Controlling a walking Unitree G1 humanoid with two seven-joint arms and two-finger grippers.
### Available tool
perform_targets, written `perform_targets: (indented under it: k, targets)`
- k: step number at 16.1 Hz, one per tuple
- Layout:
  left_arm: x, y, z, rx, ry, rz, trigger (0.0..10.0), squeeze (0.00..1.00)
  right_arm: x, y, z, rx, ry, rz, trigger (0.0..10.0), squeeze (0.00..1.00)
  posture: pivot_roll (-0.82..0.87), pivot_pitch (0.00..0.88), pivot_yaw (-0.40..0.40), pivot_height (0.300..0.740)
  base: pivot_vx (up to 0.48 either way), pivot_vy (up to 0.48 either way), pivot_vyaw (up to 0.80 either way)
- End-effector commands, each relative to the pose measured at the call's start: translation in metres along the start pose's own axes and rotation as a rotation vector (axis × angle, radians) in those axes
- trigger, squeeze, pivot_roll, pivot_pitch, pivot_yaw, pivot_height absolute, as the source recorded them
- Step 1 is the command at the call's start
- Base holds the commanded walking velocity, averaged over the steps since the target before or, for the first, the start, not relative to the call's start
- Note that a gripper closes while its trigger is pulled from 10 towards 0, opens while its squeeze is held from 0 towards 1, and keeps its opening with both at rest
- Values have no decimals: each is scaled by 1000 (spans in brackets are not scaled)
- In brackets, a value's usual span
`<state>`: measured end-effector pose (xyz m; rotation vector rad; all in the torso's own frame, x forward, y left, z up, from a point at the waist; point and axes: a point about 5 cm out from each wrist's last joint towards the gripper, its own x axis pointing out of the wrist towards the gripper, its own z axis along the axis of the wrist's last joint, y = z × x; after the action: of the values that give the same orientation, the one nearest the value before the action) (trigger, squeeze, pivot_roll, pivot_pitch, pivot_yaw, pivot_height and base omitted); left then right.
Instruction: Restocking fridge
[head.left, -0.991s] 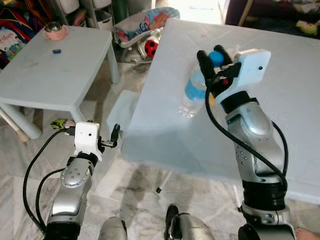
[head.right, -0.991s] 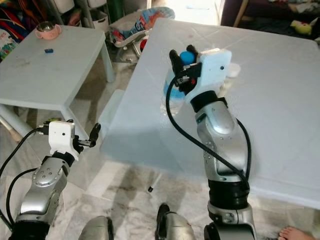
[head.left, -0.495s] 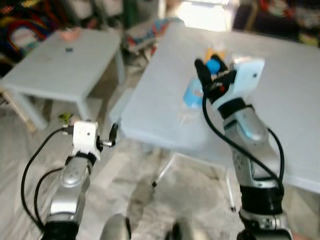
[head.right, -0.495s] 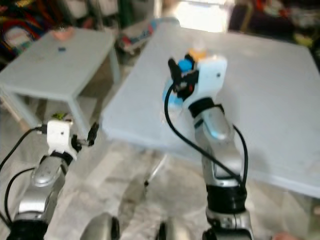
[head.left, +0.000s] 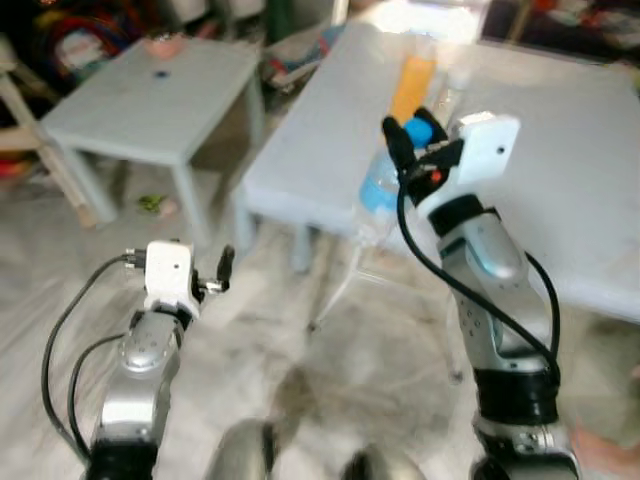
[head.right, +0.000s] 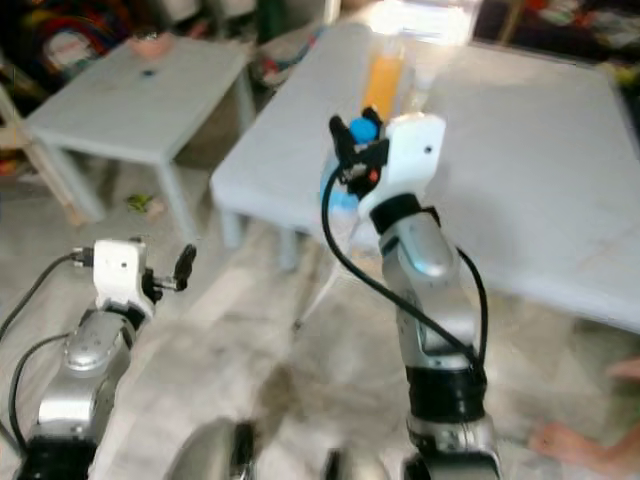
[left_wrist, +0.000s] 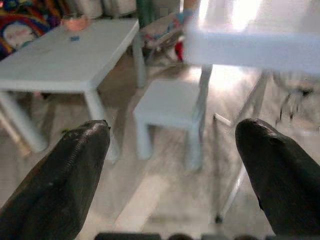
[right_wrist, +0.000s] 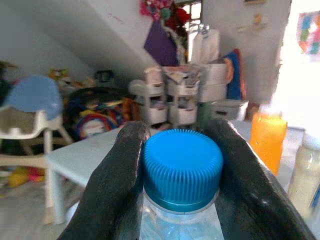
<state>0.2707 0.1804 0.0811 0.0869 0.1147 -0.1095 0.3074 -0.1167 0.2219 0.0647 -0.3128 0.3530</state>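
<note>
While the left tool (head.left: 226, 268) hangs low at eight o'clock with its fingers spread apart over the floor, the right tool (head.left: 408, 137) is raised at one o'clock, clamped on the blue-capped water bottle (right_wrist: 182, 170) before the big desk (head.left: 580, 160) and orange bottle (head.left: 412, 85).

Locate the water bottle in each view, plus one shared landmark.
Left eye: bottle centre, held by right gripper.
Right eye: bottle centre, cap up.
Right wrist: blue cap between the fingers.
Left wrist: not there.
Landmark: orange bottle.
</note>
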Motion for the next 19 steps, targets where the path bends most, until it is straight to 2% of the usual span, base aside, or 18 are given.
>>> perform_targets:
  k: [1, 4, 8, 9, 10, 11, 12, 13, 15, 16, 19]
  targets:
    - [1, -1, 2, 9, -7, -6, 10000, 0, -1, -3, 3, -6, -13, -15, 10000, 0, 25, 80, -12, 740, -307, 0, 0]
    - [1, -1, 2, 11, -10, -7, 10000, 0, -2, -1, 1, -3, -11, -12, 10000, 0, 24, 79, -12, 740, -298, 0, 0]
    - [1, -1, 2, 9, -13, -3, 10000, 0, -6, 2, -5, 8, 7, -6, 10000, 0, 25, 82, -13, 740, 0, 0, 0]
    - [1, -1, 2, 8, -14, -1, 10000, 0, -7, 5, -6, 18, 9, 0, 8392, 0, 25, 82, -13, 740, 0, 0, 0]
    - [1, -1, 2, 8, -14, 1, 10000, 0, -8, 6, -7, 27, 7, 7, 6000, 0, 25, 82, -12, 740, 0, 0, 0]
    - [0, -1, 2, 6, -14, 4, 10000, 0, -10, 10, -7, 35, 2, 30, 4157, 0, 24, 82, -10, 740, 0, 0, 0]
    - [0, 0, 2, 5, -14, 6, 10000, 0, -10, 12, -8, 28, 7, 35, 6549, 0, 24, 82, -10, 740, 0, 0, 0]
    - [0, 0, 2, 4, -16, 8, 10000, 0, -13, 13, -12, 44, 25, 24, 10000, 0, 24, 80, -11, 740, 0, 0, 0]
    - [-2, 1, 2, 0, -18, 16, 10000, 0, -17, 12, -17, 38, 43, 16, 10000, 0, 22, 75, -11, 740, 0, 0, 0]
    - [-4, 4, 1, -1, -22, 35, 10000, 0, -25, 10, -25, 27, 73, 11, 10000, 0, 17, 68, -16, 740, 0, 0, 0]
    - [-8, 10, 0, 13, -25, 58, 10000, 0, -40, 5, -41, 31, 129, -23, 10000, 0, 12, 56, -25, 740, 0, 0, 800]
